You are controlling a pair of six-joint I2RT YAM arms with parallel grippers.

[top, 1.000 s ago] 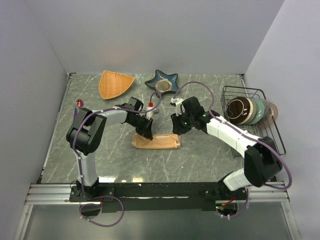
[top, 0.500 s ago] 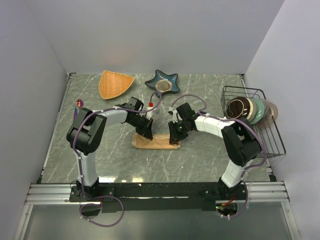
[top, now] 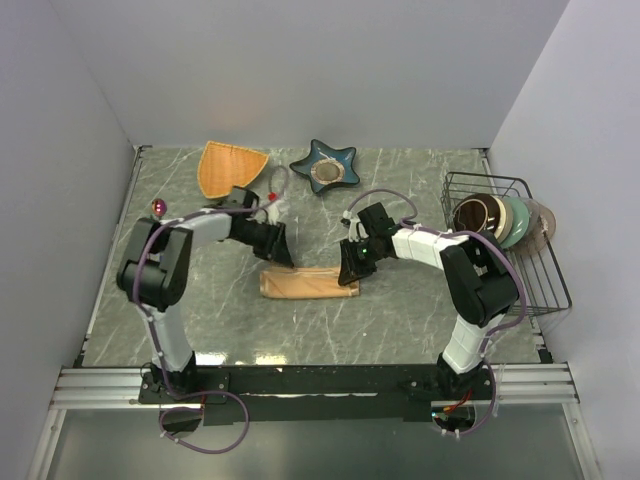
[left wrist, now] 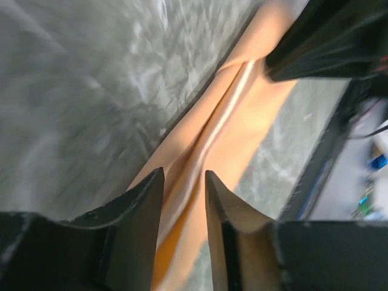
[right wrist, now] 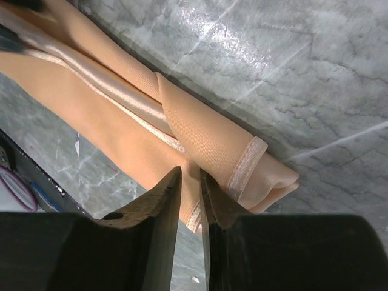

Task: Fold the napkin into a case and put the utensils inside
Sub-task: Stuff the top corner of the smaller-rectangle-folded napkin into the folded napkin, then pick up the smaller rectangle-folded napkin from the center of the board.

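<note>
The peach-orange napkin (top: pixel 305 283) lies folded into a long narrow strip in the middle of the table. My left gripper (top: pixel 281 251) hovers just above the strip's left end, jaws open, with nothing between them. In the left wrist view the napkin (left wrist: pixel 242 115) runs away below the left gripper (left wrist: pixel 184 173), blurred. My right gripper (top: pixel 350 268) is down at the strip's right end. There its jaws (right wrist: pixel 190 171) stand a narrow slit apart over the layered, hemmed napkin (right wrist: pixel 121 121). A round purple-pink spoon bowl (top: pixel 158 207) shows by the left wall; other utensils are out of view.
An orange fan-shaped dish (top: pixel 232 167) and a teal star-shaped dish (top: pixel 325 165) sit at the back. A black wire rack (top: pixel 540 270) holding bowls stands at the right edge. Grey walls close in the marble table (top: pixel 400 320) on three sides.
The left gripper has opened, let go of the napkin's left end and drawn back up-left. The right gripper came down onto the right end and its jaws narrowed.
</note>
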